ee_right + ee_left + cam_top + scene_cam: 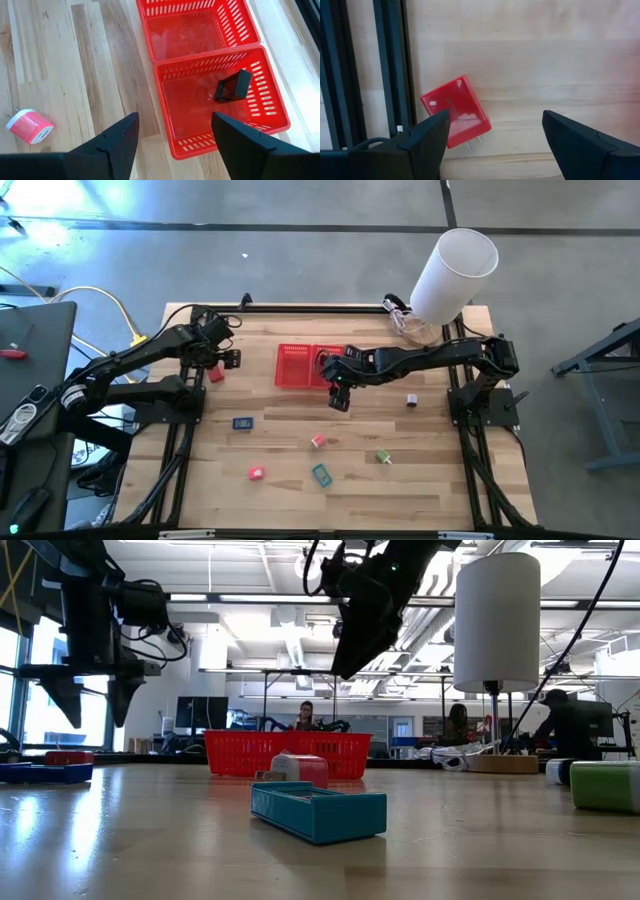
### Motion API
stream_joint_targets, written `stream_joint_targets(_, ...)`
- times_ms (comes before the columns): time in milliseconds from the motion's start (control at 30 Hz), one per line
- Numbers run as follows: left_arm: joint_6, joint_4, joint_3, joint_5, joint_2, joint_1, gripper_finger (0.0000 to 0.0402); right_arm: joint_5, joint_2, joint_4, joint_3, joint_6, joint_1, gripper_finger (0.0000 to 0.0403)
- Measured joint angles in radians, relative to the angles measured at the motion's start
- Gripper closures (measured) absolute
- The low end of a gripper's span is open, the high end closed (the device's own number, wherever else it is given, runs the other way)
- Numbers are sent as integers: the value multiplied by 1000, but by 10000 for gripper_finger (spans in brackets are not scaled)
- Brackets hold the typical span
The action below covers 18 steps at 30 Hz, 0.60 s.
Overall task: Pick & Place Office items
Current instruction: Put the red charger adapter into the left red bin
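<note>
Left gripper [224, 360]: jaws apart, empty, hovering at the desk's [430, 490] 10 o'clock corner above a red charger [455, 111]; likely mid-reach for a pick. The charger lies flat beneath and between the jaws, nearer one finger.

Right gripper [339, 397]: jaws apart, nothing held, raised just off the basket's [296, 366] 5 o'clock corner. A black item [233, 86] sits in the compartment nearest it, apparently already placed.

Loose on desk: blue item [242, 422], pink plug [318, 441], red-pink item [255, 473], teal item [321, 474], green item [383, 456], all toward 6 o'clock of the basket.
</note>
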Motion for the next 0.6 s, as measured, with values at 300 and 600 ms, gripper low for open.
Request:
stream_joint_targets(300,0,5,0,0,0,0,91,-3,0,2,0,-15,0,165)
stream_joint_targets(600,0,5,0,-2,0,0,91,-3,0,9,0,-31,6,165)
